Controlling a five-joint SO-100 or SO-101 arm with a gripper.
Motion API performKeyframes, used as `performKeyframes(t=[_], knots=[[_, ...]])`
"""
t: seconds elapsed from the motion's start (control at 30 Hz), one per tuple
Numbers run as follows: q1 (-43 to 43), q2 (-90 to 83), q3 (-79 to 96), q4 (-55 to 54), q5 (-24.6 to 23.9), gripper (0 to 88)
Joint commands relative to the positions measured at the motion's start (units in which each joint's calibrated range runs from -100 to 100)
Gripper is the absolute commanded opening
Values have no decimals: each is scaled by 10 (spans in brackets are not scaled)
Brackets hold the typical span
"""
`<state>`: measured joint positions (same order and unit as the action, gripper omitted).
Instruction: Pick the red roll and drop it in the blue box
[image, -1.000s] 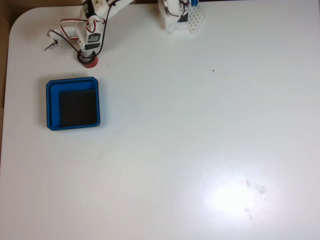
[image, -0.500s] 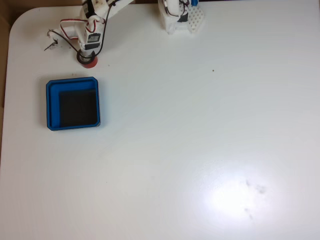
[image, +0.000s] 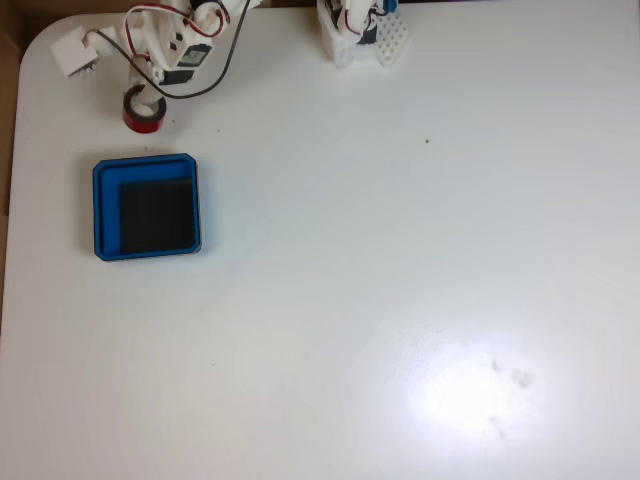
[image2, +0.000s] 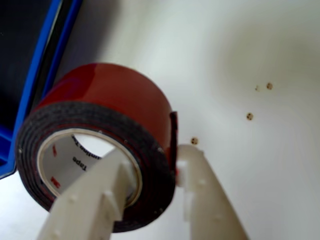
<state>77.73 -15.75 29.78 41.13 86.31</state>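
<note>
The red roll (image2: 115, 100) fills the wrist view, its dark ring face and pale core turned toward the camera. One white finger (image2: 100, 190) reaches through the core and the other finger (image2: 200, 195) presses the red outer side, so my gripper (image2: 155, 170) is shut on the roll's wall. In the fixed view the roll (image: 142, 110) hangs under the gripper (image: 147, 98) near the table's top left. It is just above the top rim of the blue box (image: 146, 160), a square tray with a black floor. The box's blue edge (image2: 45, 60) shows at the wrist view's left.
The arm's white base (image: 362, 35) stands at the table's top edge. Brown floor shows past the rounded top-left table corner (image: 40, 40). A few small dark specks (image2: 249, 116) dot the white table near the roll.
The gripper has risen and swung left with the red roll, which now shows its side, tilted, left of where it stood.
</note>
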Motion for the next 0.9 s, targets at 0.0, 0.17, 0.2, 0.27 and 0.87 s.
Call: performKeyframes(t=[0.0, 0.17, 0.2, 0.27, 0.87], knots=[[-39, -31, -70, 2, -2, 14], [-86, -10, -141, 56, -1, 14], [-96, -1, -161, 75, -1, 14], [-113, 25, -202, 114, -1, 14], [-165, 255, -417, 137, -2, 14]])
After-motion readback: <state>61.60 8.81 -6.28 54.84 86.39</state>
